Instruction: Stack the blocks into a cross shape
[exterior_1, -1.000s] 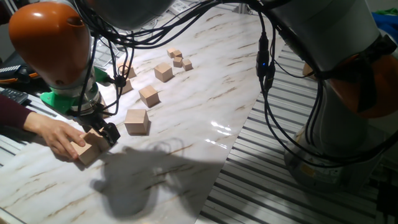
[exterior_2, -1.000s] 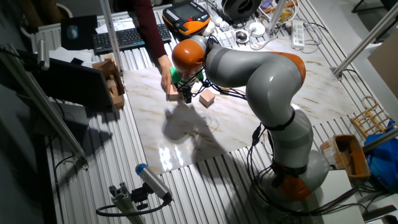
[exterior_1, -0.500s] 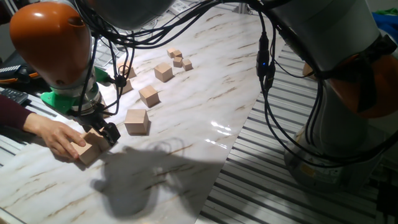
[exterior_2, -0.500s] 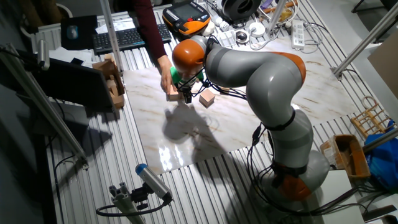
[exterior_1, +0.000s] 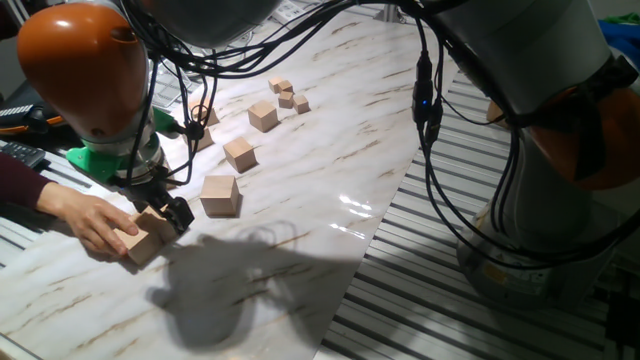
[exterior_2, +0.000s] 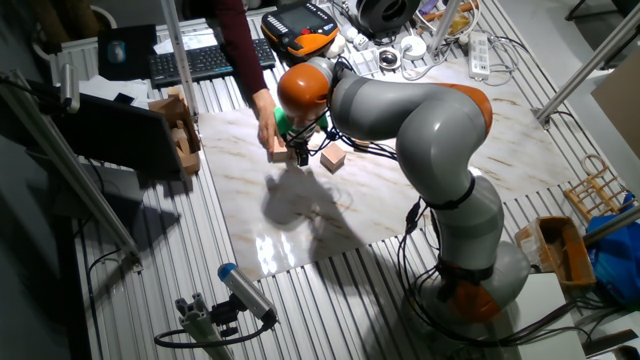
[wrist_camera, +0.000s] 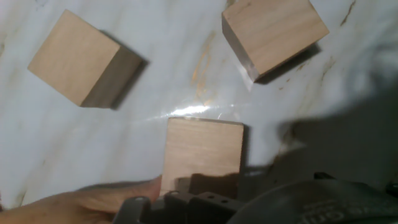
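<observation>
A large tan wooden block lies at the near left of the marble sheet, with a person's hand on it. My gripper hangs right over its back edge, touching or nearly touching; its jaws are too hidden to read. A second large block lies free just to the right. In the other fixed view, the gripper is by the held block and the free block. The hand view shows the near block, two more blocks, and the fingers of the person.
Medium cubes and several tiny cubes lie farther back on the sheet. Another cube sits behind hanging cables. A wooden box and a keyboard stand beyond the sheet's edge. Metal slats border it.
</observation>
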